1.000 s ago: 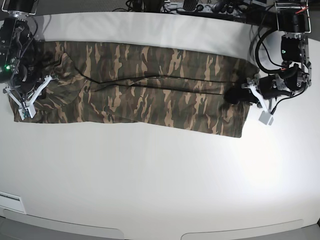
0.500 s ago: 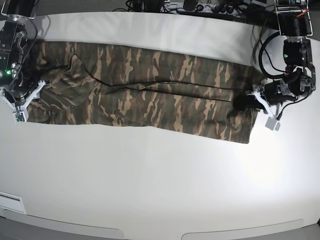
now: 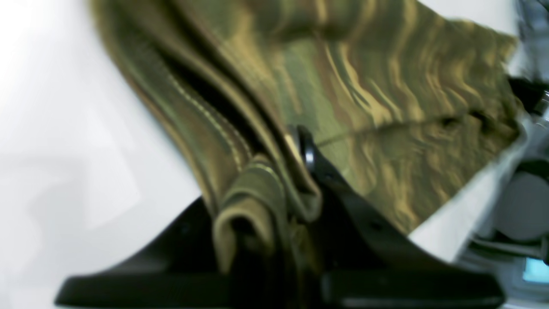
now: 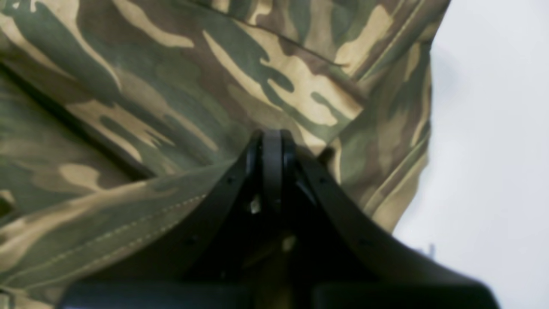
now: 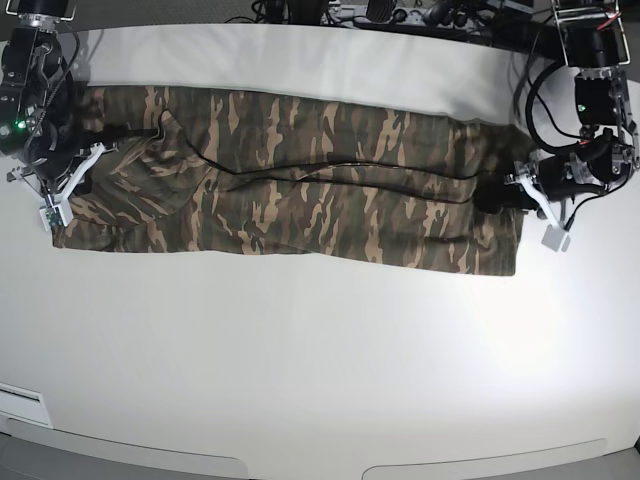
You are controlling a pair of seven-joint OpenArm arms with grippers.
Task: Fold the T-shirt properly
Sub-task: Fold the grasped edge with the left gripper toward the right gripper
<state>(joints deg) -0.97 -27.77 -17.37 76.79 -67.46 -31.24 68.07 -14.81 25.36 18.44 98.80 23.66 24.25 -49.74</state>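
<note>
The camouflage cloth T-shirt (image 5: 290,180), patterned in olive green, brown and tan streaks, is stretched in a long band across the far half of the white table (image 5: 320,350), its length running from one arm to the other. A dark fold line is seen along its middle. In the left wrist view, bunched layers of a stitched hem are pinched between the black fingers of the left gripper (image 3: 296,150), which is clamped on the T-shirt at the end on the base view's right. In the right wrist view, the right gripper (image 4: 271,146) is seen with its fingers pressed together, lying against the fabric at the opposite end; whether cloth is caught between them cannot be told.
</note>
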